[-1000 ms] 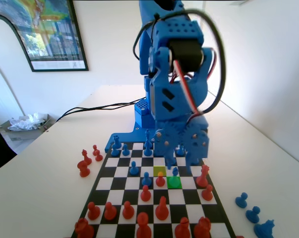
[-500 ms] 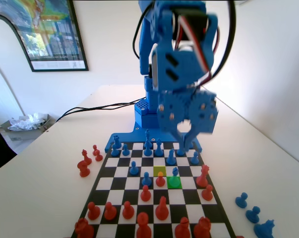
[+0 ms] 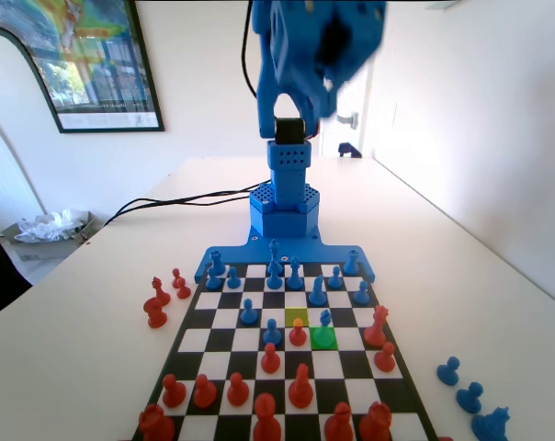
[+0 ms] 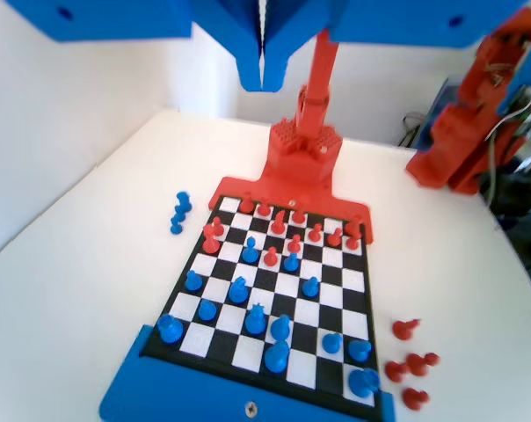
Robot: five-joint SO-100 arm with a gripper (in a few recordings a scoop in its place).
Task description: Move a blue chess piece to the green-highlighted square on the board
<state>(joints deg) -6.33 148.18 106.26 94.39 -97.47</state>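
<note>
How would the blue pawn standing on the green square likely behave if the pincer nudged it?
The blue pawn looks like small moulded plastic, so probably stiff and light. Its slim body over a small flared base suggests it could tip easily. Tipped, its round head might let it roll towards the neighbouring red pawn.

— What's the arm [image 3: 291, 101] made of?
— Bright blue plastic throughout, with a perforated blocky base column.
— Any wiring?
— A black cable [image 3: 250, 64] loops at upper centre of the fixed view.
</note>
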